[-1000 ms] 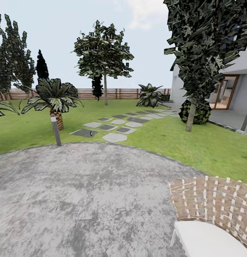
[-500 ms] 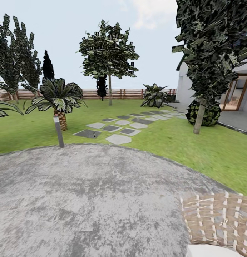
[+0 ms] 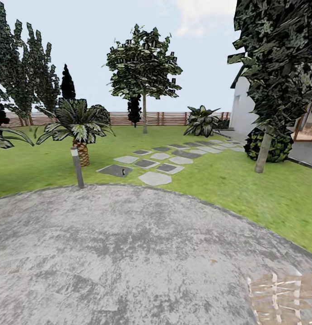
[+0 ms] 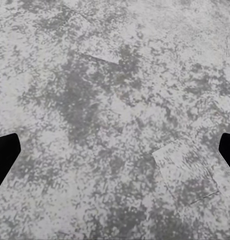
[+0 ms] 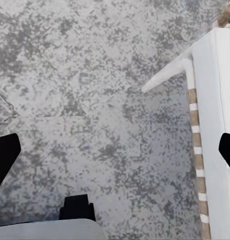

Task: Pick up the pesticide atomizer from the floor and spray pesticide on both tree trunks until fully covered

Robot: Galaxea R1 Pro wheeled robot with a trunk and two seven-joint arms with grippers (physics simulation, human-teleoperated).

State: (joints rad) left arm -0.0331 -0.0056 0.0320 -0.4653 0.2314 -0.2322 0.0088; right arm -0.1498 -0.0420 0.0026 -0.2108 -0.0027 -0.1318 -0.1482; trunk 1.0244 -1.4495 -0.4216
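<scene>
The pesticide atomizer (image 3: pixel 123 171) is a tiny dark bottle standing on a dark stepping stone (image 3: pixel 114 170) out on the lawn, just past the paving's far edge. One tree (image 3: pixel 144 67) rises near the back fence on a thin straight trunk (image 3: pixel 144 119). The other tree (image 3: pixel 282 63) stands at the right by the house, its trunk (image 3: pixel 263 154) in front of a round bush. My left gripper (image 4: pixel 115 155) and right gripper (image 5: pixel 115 152) both hang open over grey paving, with nothing between their fingers.
A grey bollard lamp (image 3: pixel 77 167) and a short palm (image 3: pixel 79 128) stand left of the stepping stones. A woven chair (image 3: pixel 284 295) sits at the lower right, its white seat (image 5: pixel 217 130) beside my right gripper. The slat fence (image 3: pixel 167 118) closes the lawn.
The whole head view has shifted: everything slid rightward and the woven chair dropped toward the bottom right corner, so the camera moved. The atomizer stays on its stone.
</scene>
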